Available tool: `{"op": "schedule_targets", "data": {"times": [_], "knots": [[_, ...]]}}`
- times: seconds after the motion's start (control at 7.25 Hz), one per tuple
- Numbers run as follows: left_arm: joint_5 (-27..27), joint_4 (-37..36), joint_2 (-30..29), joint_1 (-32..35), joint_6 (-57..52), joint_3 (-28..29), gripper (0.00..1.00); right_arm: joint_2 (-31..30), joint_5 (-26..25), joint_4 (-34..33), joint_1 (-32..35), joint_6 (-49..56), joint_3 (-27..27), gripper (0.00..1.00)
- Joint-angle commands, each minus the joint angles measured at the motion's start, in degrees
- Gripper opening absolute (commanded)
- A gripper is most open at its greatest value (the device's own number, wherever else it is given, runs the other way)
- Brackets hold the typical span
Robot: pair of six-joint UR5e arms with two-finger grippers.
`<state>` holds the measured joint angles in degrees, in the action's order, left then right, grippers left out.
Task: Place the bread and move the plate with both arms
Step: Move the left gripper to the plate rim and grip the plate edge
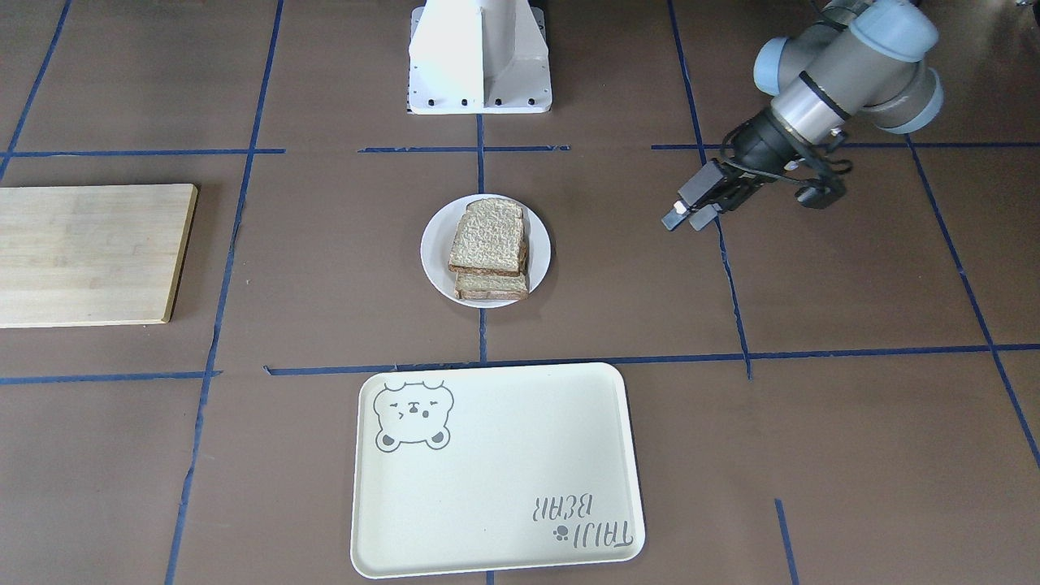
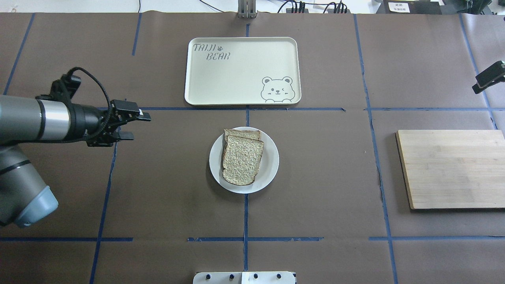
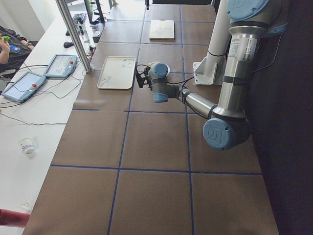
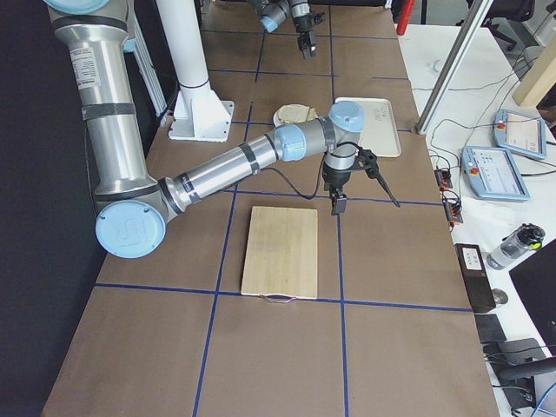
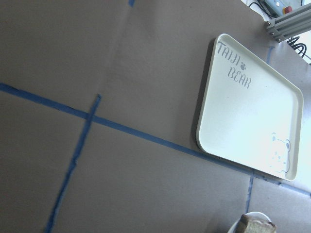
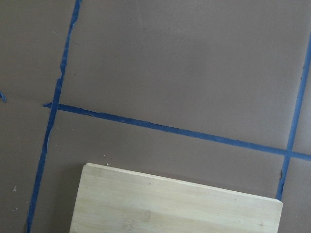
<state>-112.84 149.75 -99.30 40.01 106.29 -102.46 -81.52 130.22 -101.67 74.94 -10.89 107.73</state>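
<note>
The bread (image 2: 242, 159) is a pale coarse slice with a dark crust. It lies on top of at least one other slice on the small white plate (image 2: 272, 165) at the table's middle, also in the front-facing view (image 1: 487, 236). My left gripper (image 2: 136, 126) hovers open and empty to the plate's left, fingers pointing toward it; it also shows in the front-facing view (image 1: 686, 218). My right gripper (image 2: 489, 77) shows only partly at the overhead view's right edge, beyond the wooden board, and it is open.
A cream tray with a bear drawing (image 2: 236, 79) lies beyond the plate, toward the table's far edge. A wooden cutting board (image 2: 453, 169) lies on the right side. The white base block (image 1: 479, 57) stands at the near edge.
</note>
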Motion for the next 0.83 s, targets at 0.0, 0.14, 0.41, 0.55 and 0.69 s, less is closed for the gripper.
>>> {"op": "schedule_targets", "data": {"times": [0.0,0.14,0.41,0.55,0.69], "knots": [[2.71,0.19,-6.56,-4.58,3.2,5.47,0.77,-0.91,0.57,0.16,0.65,0.51,-2.67,1.0],[6.72,0.45,-9.83,-7.38,4.87,8.82,0.74,-0.74,0.56,1.55,1.26,0.43,-3.48,1.0],[9.12,1.68,-10.3,-11.09,4.98,9.64,0.68,-1.01,1.44,2.88,1.79,0.25,-4.45,1.0],[9.13,1.69,-10.47,-11.79,4.98,10.43,0.67,-1.09,1.44,2.88,1.79,0.34,-4.54,1.0],[9.13,1.77,-11.78,-12.67,4.98,11.91,0.66,-1.09,1.44,2.88,1.79,0.34,-4.54,1.0]]}}
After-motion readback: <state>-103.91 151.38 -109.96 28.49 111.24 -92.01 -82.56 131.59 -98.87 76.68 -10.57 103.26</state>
